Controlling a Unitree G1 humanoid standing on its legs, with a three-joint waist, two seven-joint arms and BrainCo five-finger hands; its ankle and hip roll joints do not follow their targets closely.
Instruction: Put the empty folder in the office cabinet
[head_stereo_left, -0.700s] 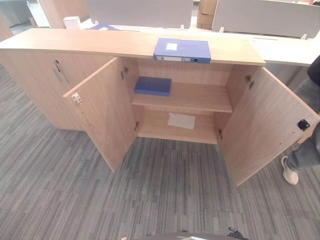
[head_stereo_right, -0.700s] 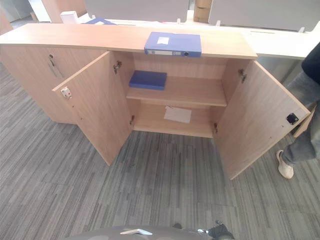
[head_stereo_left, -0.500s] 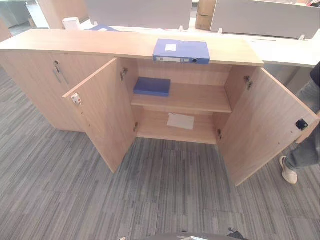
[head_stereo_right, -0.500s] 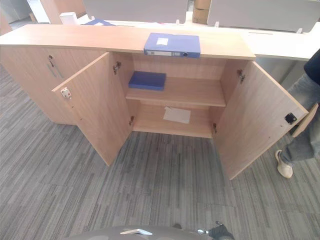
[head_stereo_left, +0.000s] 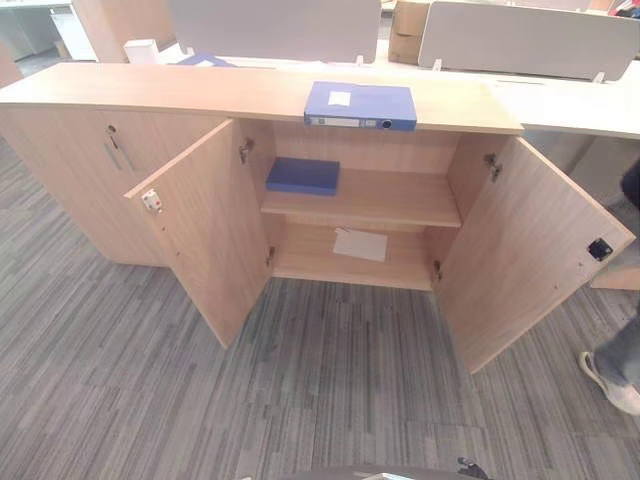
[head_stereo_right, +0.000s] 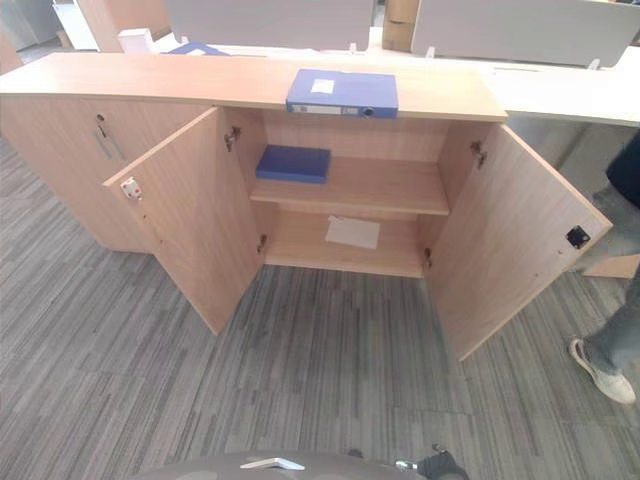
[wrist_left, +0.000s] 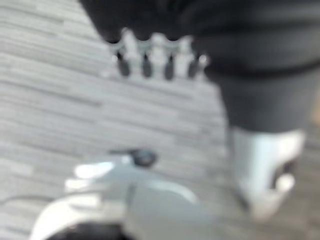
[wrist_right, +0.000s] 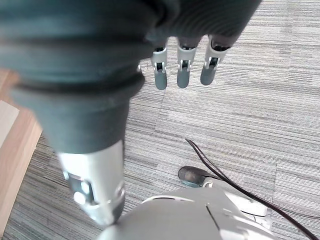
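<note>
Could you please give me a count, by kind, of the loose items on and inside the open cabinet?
Blue folders: 2, one lying on the cabinet top and one on the upper shelf.
White paper sheets: 1, on the bottom shelf.
Total: 3 items.

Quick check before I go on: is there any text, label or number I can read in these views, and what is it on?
No text can be read.
Blue folder on the cabinet top: white label on its cover and a spine label, print too small to read.
White sheet on the bottom shelf: no readable print.
Blue folder on the middle shelf: no label visible.
White latch inside the left door: no marking legible.
</note>
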